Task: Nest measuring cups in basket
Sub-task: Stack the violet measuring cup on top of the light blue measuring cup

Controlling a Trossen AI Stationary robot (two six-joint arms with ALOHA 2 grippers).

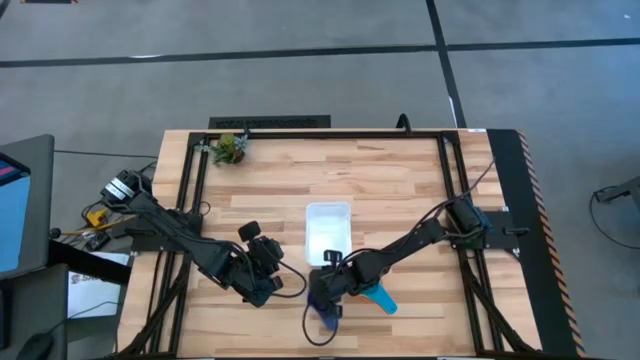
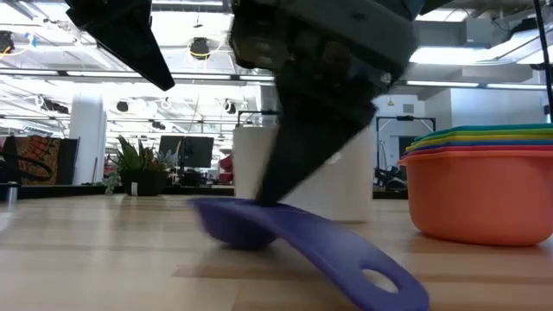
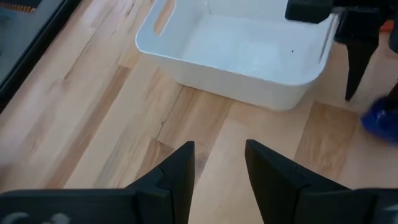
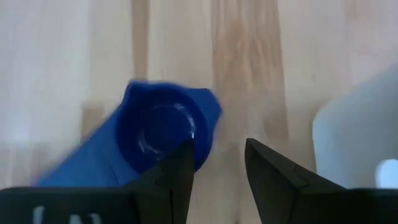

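The right pincer [image 1: 325, 300] hangs low near the worktop's front edge, just in front of the basket [image 1: 328, 232]. Its fingers [image 4: 177, 171] stand part open and hold nothing. The dark blue cup [image 4: 163, 134] lies on the wood just beside them, its flat handle with a hole pointing away. A stack of cups [image 2: 484, 186], orange at the bottom, sits nearby. The left pincer [image 1: 268, 283] waits open and empty beside the basket.

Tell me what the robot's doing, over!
Right tool open over the dark blue cup, not holding it. Left tool open, waiting near the empty basket. Other cups stacked on table. Nothing blocking.
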